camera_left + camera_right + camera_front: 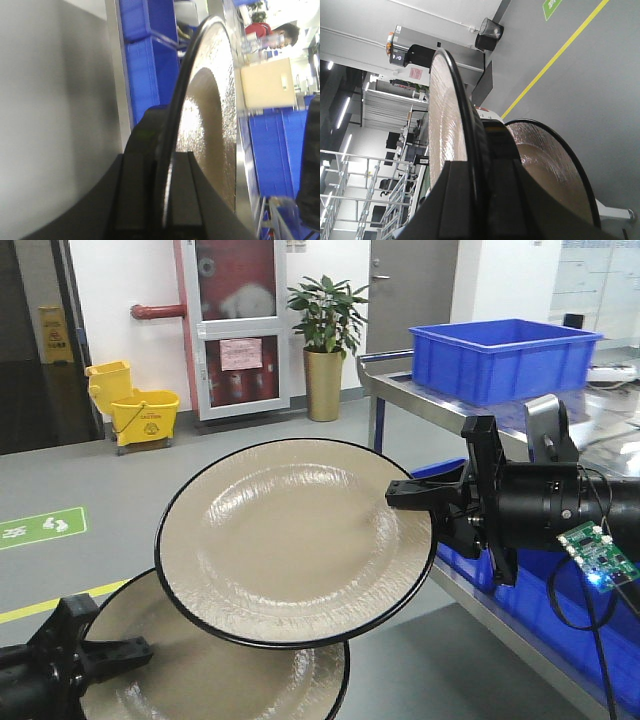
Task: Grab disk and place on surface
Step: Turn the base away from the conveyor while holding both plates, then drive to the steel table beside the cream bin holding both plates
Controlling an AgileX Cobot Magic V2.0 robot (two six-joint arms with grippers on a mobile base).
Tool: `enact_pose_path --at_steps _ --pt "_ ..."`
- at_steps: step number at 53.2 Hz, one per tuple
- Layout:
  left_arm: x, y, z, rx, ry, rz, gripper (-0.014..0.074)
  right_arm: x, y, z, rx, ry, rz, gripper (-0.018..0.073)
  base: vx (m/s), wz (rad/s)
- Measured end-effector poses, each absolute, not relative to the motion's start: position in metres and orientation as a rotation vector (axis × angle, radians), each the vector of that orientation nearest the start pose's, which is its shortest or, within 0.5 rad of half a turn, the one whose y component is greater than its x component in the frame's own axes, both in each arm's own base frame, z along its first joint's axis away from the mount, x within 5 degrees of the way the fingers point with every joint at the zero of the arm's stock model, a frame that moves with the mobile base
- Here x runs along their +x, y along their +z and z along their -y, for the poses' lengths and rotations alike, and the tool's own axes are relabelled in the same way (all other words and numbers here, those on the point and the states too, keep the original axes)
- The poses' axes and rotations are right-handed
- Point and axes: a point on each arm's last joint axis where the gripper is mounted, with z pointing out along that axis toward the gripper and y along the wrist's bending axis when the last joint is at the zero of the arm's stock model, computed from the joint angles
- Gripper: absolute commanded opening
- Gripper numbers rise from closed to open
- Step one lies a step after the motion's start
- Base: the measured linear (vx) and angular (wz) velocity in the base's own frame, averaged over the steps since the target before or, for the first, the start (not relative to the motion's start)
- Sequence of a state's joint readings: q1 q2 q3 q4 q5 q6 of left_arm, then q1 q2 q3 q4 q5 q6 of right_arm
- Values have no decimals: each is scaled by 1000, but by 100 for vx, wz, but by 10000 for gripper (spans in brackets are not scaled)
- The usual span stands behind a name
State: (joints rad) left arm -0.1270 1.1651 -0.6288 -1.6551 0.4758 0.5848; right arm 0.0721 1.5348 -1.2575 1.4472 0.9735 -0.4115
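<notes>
- Gripping the upper disk by its right rim: right gripper, jaws clamped on the black edge, disk tilted and held in the air over the grey floor.
- Left gripper is pinching the lower disk at its left rim, jaws closed on it.
- Upper disk is overlapping the lower one from above; can't tell if touching.
- Steel table w/ blue bin is standing to the right, apart from both disks.
- Writing: green floor sign is showing white footprints; text on pink notice and yellow mop bucket is too small to read.
</notes>
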Motion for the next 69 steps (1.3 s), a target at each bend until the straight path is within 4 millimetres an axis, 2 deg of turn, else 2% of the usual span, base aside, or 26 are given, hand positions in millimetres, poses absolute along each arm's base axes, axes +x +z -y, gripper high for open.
enact_pose_path --at_steps 40,69 --pt "227 277 71 -677 -1213 -2041 1 321 362 -98 192 1570 -2103 -8 43 6" --pt "227 277 70 -681 -1208 -2040 1 321 362 -98 198 1564 -2101 -8 41 -62"
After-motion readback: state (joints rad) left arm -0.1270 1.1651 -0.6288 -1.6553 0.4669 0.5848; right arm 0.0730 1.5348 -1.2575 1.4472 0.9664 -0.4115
